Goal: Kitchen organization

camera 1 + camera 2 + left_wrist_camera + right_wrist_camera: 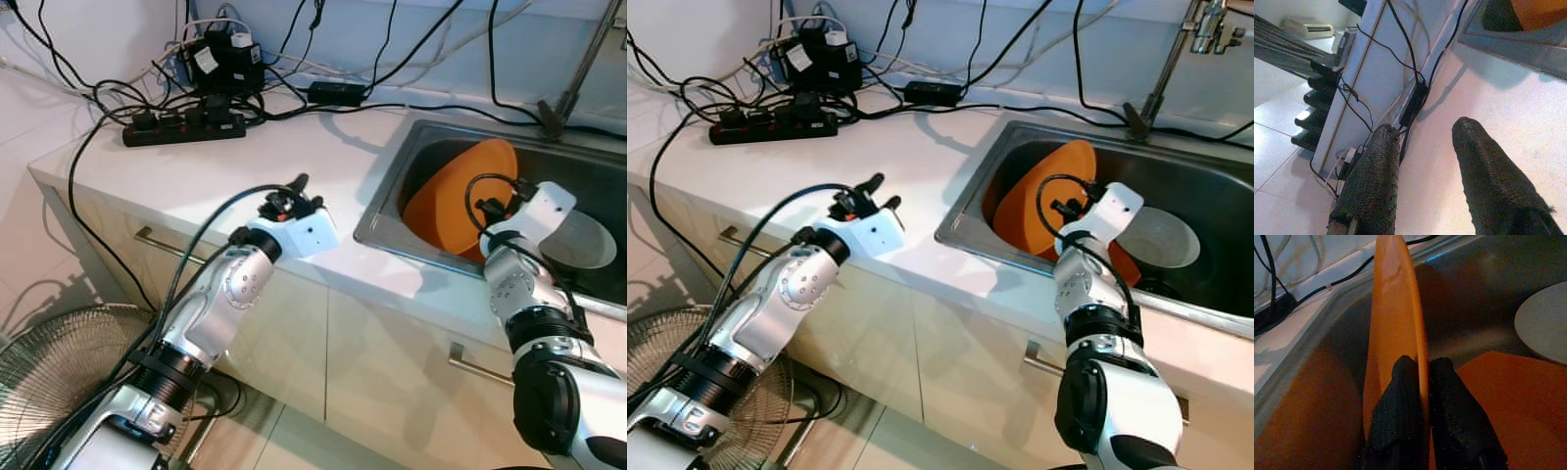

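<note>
An orange plate stands on its edge inside the steel sink, leaning toward the sink's left wall. My right gripper is shut on the plate's rim, one black finger on each face. A second orange piece lies flat on the sink floor under it. My left gripper hovers over the white counter left of the sink, open, with nothing between its fingers.
A grey round plate lies flat in the sink to the right. A black power strip, adapters and tangled cables crowd the counter's back. The faucet rises behind the sink. A floor fan stands at lower left beside the cabinets.
</note>
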You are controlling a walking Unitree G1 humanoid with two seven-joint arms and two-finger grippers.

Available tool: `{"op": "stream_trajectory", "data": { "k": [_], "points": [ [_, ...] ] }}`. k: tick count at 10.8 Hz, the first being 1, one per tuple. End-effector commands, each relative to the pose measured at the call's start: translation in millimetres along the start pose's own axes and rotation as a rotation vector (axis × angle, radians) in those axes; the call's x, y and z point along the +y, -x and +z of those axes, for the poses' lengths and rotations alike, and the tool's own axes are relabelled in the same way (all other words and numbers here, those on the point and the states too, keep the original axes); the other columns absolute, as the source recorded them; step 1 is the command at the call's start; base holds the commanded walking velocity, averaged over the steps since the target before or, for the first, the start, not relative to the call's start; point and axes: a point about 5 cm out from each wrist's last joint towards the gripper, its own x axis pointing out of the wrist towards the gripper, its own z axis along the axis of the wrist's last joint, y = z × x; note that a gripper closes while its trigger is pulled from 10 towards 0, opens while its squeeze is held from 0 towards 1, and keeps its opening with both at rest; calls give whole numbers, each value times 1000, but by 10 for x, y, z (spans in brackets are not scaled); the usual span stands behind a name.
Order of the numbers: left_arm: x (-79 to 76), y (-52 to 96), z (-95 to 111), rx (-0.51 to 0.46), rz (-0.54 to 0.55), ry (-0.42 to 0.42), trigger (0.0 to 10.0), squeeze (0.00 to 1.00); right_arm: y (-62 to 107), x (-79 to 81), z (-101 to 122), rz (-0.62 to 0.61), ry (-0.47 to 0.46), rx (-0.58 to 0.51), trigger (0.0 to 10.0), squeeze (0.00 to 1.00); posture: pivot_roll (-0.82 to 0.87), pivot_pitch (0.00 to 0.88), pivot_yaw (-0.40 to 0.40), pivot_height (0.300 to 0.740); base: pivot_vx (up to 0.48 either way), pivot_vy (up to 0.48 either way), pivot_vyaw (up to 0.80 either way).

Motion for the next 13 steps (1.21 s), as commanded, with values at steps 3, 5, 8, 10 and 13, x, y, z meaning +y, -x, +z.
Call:
{"op": "stream_trajectory", "data": {
  "k": [3,5,8,10,13],
  "points": [
    [9,39,-19,23,0,24,10000,0,-9,95,-27,28,11,16,10000,216,186,39,34,740,0,0,0],
    [-1,41,-12,24,-2,26,10000,0,-12,108,-19,32,10,13,10000,0,186,41,34,740,0,0,0],
    [-4,39,-16,33,2,38,10000,0,-23,187,59,64,39,-24,10000,0,183,42,33,740,0,0,0],
    [-8,36,-18,36,5,42,10000,0,-33,194,148,63,135,-66,10000,988,179,41,31,740,0,0,0],
    [-10,31,-24,41,6,46,10000,0,-21,302,261,91,305,-162,10000,0,178,39,31,740,0,0,0]
  ]
}}
